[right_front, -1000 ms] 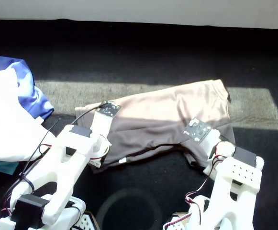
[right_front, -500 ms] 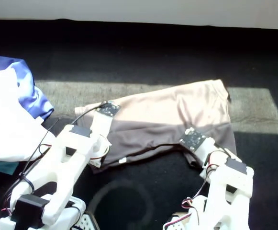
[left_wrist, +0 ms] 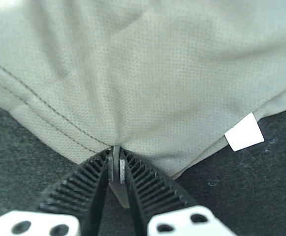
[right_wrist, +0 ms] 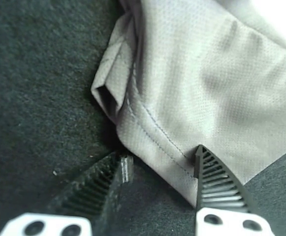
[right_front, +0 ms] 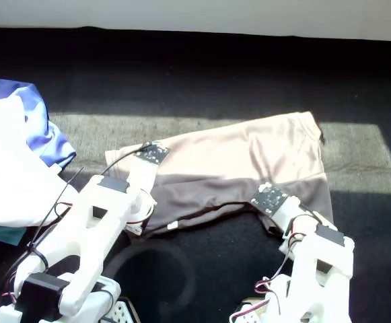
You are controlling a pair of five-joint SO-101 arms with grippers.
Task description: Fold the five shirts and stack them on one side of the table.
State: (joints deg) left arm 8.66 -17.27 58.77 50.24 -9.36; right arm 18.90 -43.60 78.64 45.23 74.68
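Your taupe mesh shirt [right_front: 249, 168] lies spread flat on the black felt-like table top [right_front: 202, 81]. Its far half sits in a band of sunlight and its near half in shade. The far right corner of the shirt reaches farthest from the arms, and a plain edge runs along the side closest to them.

At the shirt's near left corner, your left gripper [left_wrist: 116, 156] has its ribbed black fingers [left_wrist: 145, 183] pressed together on a small pinch of the hem. The fabric [left_wrist: 157, 73] fans out from that pinch in shallow creases. A small white sewn-in label [left_wrist: 244, 132] sticks out from the plain edge of the shirt just beside the pinch, lying on the dark table; from above you see it [right_front: 173, 226] at the near edge.

At the shirt's near right edge, your right gripper [right_wrist: 162, 157] is spread wide and holds nothing. The stitched hem [right_wrist: 152, 128] runs between the two fingers: one fingertip [right_wrist: 202, 157] rests over the cloth, the other [right_wrist: 124, 167] sits on bare table just off the shirt's edge. Next to that fingertip the edge is doubled under into a loose fold [right_wrist: 111, 93].

Well to the left of the shirt, a heap of other garments sits at the table's edge: a white one [right_front: 7, 175] on top, a blue one [right_front: 37, 118] behind it, and a sliver of teal cloth [right_front: 3, 233] underneath.
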